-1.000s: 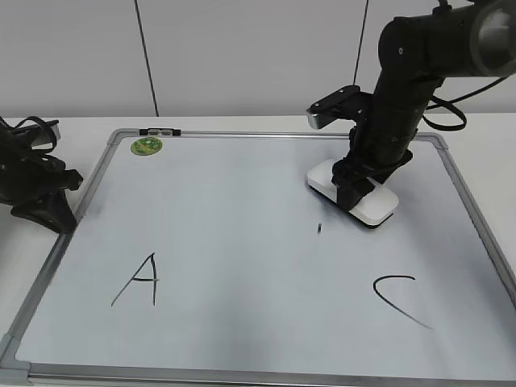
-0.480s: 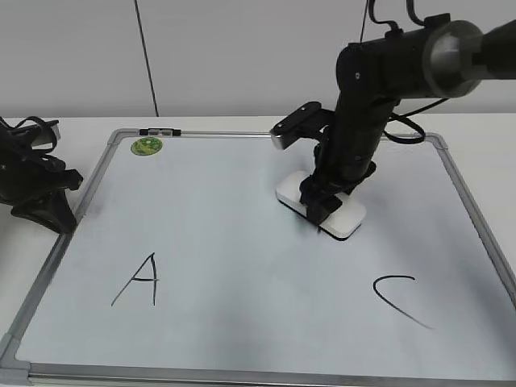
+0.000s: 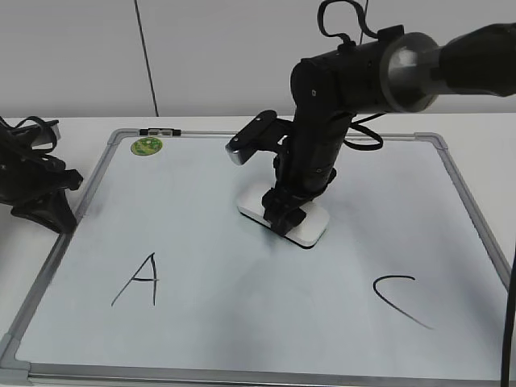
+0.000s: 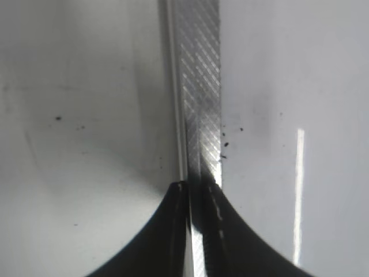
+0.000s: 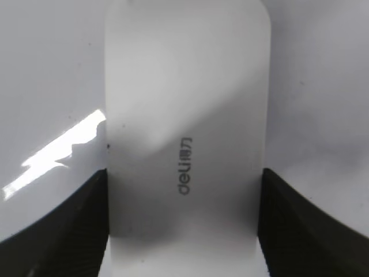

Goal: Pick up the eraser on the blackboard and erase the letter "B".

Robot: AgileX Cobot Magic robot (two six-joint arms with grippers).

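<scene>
Right tool wiping the eraser across the blackboard; letter "B" no longer visible.

The right tool (image 3: 284, 218) is clamped on the eraser (image 3: 284, 216), which lies flat on the blackboard (image 3: 201, 234) near centre, between the "A" (image 3: 139, 280) at 8 o'clock and the "C" (image 3: 399, 300) at 4 o'clock. Against the earlier frames, the eraser has travelled leftward and the small black mark then left of it is gone. Risk: continued leftward travel could smear the "A"; uneven pressure may tilt the eraser. The left tool (image 3: 44, 197) rests at the frame's 9 o'clock edge; its jaws are closed.
</scene>
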